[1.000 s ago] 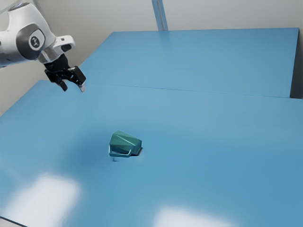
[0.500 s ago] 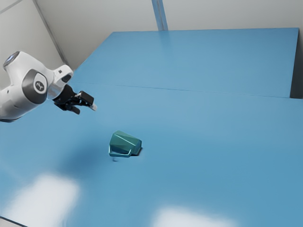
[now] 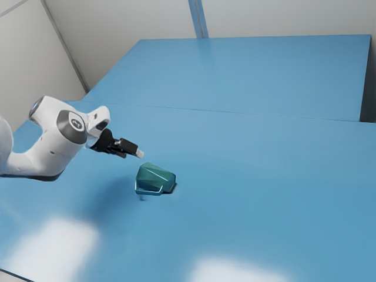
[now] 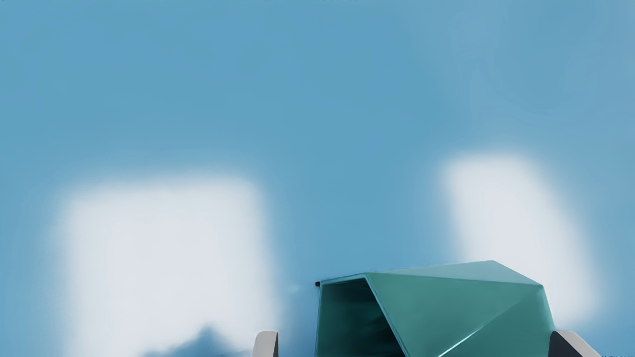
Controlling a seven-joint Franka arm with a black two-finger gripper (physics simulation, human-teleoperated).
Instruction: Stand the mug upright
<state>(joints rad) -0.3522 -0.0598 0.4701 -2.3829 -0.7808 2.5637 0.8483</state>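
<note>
My gripper (image 3: 138,153) is just above and to the exterior view's left of the teal faceted mug (image 3: 155,178), which lies on its side on the blue table. The mug's handle faces the near side in that view. In the wrist view the fingertips of my gripper (image 4: 414,344) are wide apart, with the mug (image 4: 446,312) showing between and beyond them. Its dark hollow mouth faces one finger, and its base end comes near the other. Whether that finger touches it I cannot tell.
The blue table (image 3: 264,176) spreads around the mug, with bright light patches on it. A raised-looking blue section (image 3: 252,76) lies at the back, against a pale wall (image 3: 282,17).
The arm has come down and toward the exterior view's right, bringing my gripper from high at the upper left to close by the mug. The mug has not moved.
</note>
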